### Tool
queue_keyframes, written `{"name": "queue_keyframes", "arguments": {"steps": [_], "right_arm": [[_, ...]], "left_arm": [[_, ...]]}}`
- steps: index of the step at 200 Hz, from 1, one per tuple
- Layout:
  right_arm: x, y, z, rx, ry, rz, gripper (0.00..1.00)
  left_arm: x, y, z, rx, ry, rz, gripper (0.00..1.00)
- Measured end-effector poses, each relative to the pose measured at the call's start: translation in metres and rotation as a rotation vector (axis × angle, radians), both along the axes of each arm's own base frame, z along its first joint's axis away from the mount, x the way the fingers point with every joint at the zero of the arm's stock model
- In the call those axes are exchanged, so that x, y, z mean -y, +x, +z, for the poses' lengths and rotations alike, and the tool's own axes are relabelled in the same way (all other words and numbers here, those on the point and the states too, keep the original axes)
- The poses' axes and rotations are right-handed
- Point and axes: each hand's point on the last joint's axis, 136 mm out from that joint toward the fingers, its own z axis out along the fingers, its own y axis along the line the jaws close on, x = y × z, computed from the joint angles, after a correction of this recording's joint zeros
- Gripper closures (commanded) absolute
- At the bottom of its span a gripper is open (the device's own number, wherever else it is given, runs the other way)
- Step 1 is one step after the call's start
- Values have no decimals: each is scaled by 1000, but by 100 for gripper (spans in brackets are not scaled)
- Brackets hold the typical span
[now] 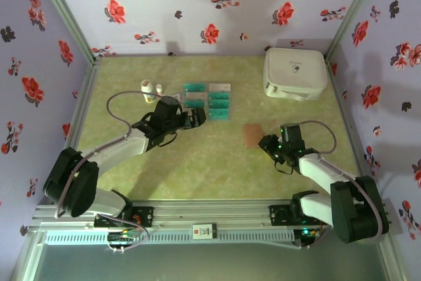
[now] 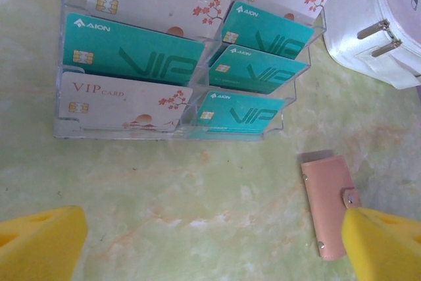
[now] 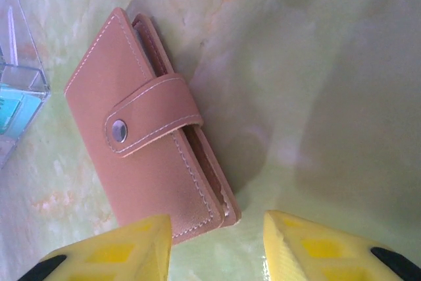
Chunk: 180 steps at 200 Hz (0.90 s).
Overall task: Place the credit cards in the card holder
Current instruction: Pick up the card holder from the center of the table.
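Several credit cards (image 2: 131, 57), teal or white with "VIP" print, stand in the slots of a clear rack (image 2: 171, 133) at the table's middle back (image 1: 207, 100). My left gripper (image 1: 197, 118) hovers just in front of the rack, wide open and empty (image 2: 214, 241). The reddish-brown card holder (image 1: 252, 135) lies flat on the table, its strap snapped shut (image 3: 148, 156); the left wrist view has it at lower right (image 2: 329, 205). My right gripper (image 3: 217, 241) is at its near end. One finger overlaps the holder's corner, and a gap separates the other from it.
A large white rounded case (image 1: 295, 72) sits at the back right, its edge near the rack (image 2: 388, 24). Small white bottles (image 1: 147, 90) stand left of the rack. A corner of the rack (image 3: 20, 97) lies left of the holder. Flowered walls enclose the table.
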Motion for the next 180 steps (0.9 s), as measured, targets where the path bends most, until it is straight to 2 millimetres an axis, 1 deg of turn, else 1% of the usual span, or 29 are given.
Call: {"name": "queue_keyframes", "arguments": {"steps": [26, 56, 101, 155, 180], "right_arm": [[0, 4, -3, -4, 10, -3, 65], [-3, 7, -5, -7, 25, 4, 66], [-7, 13, 1, 18, 46, 16, 70], [-7, 16, 4, 34, 51, 14, 71], [-8, 17, 4, 36, 55, 10, 74]], "left_arm": [[1, -2, -1, -4, 3, -5, 0], [2, -2, -1, -4, 3, -8, 0], [5, -4, -8, -18, 13, -16, 0], [7, -6, -12, -28, 21, -24, 0], [9, -8, -13, -30, 23, -30, 0]]}}
